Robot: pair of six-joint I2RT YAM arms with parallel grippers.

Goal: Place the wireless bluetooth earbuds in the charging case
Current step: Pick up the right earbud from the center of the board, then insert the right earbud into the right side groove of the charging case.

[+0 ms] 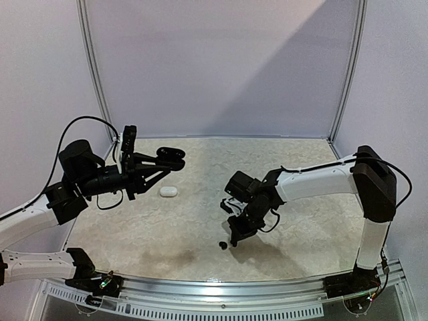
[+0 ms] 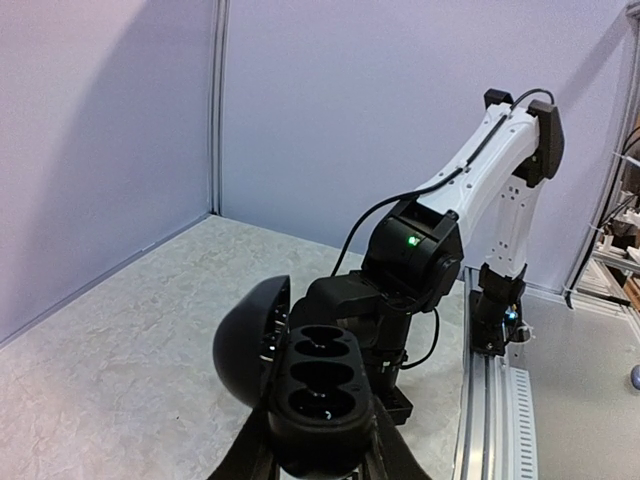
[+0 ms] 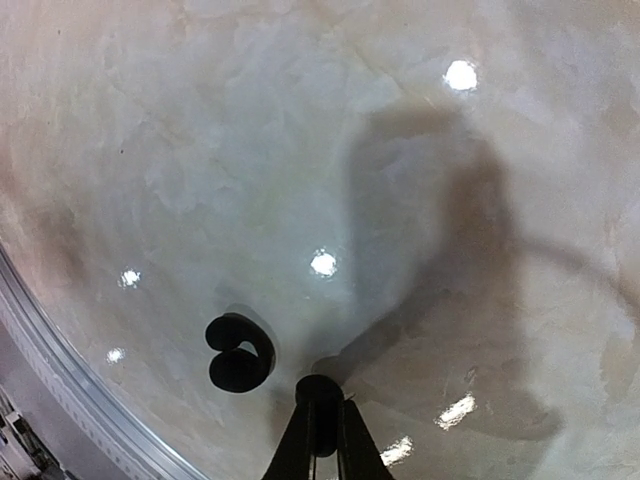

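Pale marbled bench [image 1: 307, 160] across the middle of the overhead view, backed by lilac panels [image 1: 221, 67]. Left arm [image 1: 40, 214] reaching in from 8 o'clock; right arm [image 1: 321, 179] folding in from 3 o'clock and bending down toward the bench centre.

Left gripper [image 1: 159, 162] raised above the bench at about 9 o'clock, clamped from both sides on a black charging case [image 1: 172, 154]. In the left wrist view, same case [image 2: 320, 385] with its lid [image 2: 248, 350] swung open toward 9 o'clock and two round wells facing up, dark inside.

Right gripper [image 1: 234, 238] pointing down near 6 o'clock of the bench, low over the surface; contact impossible to tell. From the right wrist view, fingers [image 3: 298, 445] pinched almost together with only a thin slit between, a black earbud held there.

Small white oval item [image 1: 168, 191] lying on the bench at 6 o'clock of the held case, well apart from the right arm's tip.

Glossy black earbud [image 1: 223, 245] lying on the bench near the Right gripper, at 8 o'clock of it overhead and at 10 o'clock of the fingertips in the wrist view [image 3: 240, 355], clear of them and outside the case.
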